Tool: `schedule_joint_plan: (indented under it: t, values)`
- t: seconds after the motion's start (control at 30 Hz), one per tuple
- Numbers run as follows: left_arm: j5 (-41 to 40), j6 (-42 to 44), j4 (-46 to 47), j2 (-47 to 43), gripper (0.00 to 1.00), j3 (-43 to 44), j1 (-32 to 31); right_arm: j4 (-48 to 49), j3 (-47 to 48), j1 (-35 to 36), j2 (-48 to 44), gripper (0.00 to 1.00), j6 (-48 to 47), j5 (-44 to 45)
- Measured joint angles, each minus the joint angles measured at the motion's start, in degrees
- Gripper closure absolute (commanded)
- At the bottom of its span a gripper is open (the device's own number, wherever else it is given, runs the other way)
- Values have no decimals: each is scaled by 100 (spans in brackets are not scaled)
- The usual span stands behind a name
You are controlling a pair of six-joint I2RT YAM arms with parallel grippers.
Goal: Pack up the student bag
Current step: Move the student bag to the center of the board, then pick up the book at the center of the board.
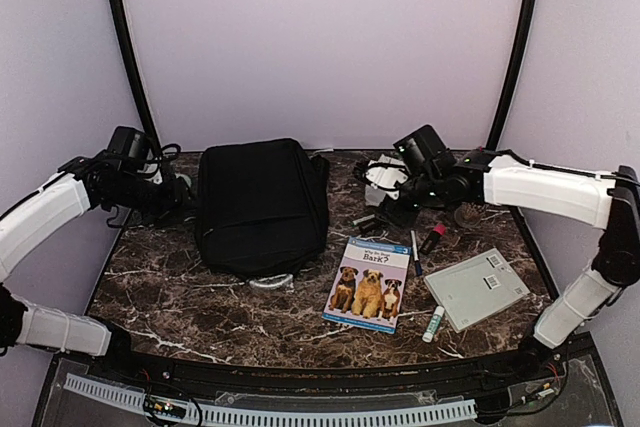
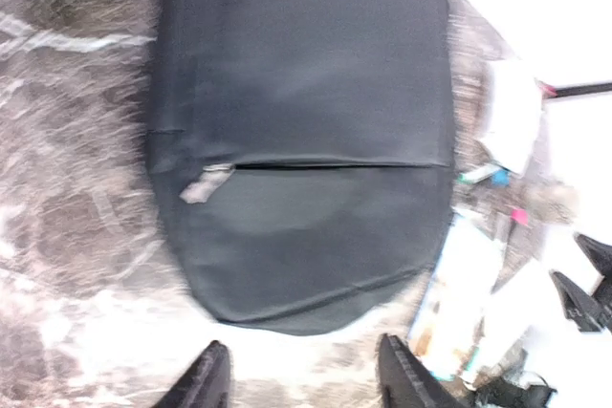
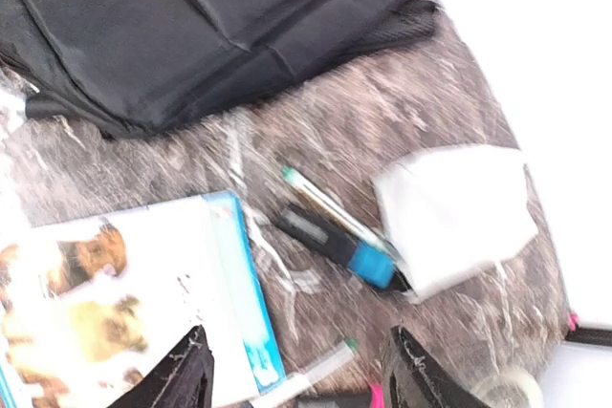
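Observation:
The student bag (image 1: 262, 202) is a large black backpack lying flat on the left part of the table, its pale loop handle (image 1: 270, 282) at the near end. In the left wrist view the bag (image 2: 301, 140) fills the frame, with a zipper line across it and a grey pull (image 2: 204, 185). My left gripper (image 1: 180, 195) (image 2: 304, 379) hovers at the bag's left side, open, with nothing between its fingers. My right gripper (image 1: 385, 209) (image 3: 296, 379) is open and empty to the right of the bag (image 3: 210, 16), above a scatter of pens.
A dog-picture book (image 1: 368, 284) (image 3: 105, 303) lies right of the bag's near end. To its right are a grey calculator (image 1: 477, 289), a glue stick (image 1: 433, 324), a pen (image 1: 415, 252) and a pink-capped marker (image 1: 432, 238). A white packet (image 3: 454, 217) and a blue-capped marker (image 3: 339, 244) lie under the right gripper.

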Motion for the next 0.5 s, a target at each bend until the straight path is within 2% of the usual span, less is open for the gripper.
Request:
schedule_joint_plan:
  t: [0.07, 0.17, 0.37, 0.5]
  values:
    - [188, 13, 50, -44, 39, 146, -166, -61, -313, -131, -455, 41, -44, -46]
    - [501, 48, 295, 219, 39, 243, -772, -212, -887, -164, -907, 43, -105, -144]
    - [944, 133, 962, 1419, 38, 542, -2138, -409, -2094, -155, -1419, 46, -334, -459]
    - [1165, 208, 1349, 2159, 38, 841, -2791, -352, -2527, -155, -1513, 48, -380, -601]
